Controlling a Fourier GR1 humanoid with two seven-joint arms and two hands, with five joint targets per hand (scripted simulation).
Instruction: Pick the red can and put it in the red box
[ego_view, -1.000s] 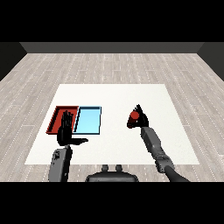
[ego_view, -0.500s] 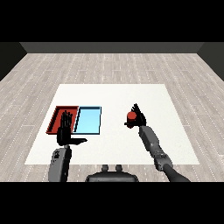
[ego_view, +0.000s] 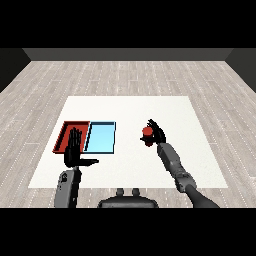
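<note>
Right of both trays, the right hand (ego_view: 156, 133) curls round the red can (ego_view: 147, 131), apparently for carrying to the red tray (ego_view: 63, 136). The left hand (ego_view: 75, 150) hangs flat-fingered, holding nothing.

Grey forearms, black hands (ego_view: 75, 155).

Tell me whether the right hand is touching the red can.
Touching: in the head view the black right hand curls round the small red can, with no gap visible between them.
</note>
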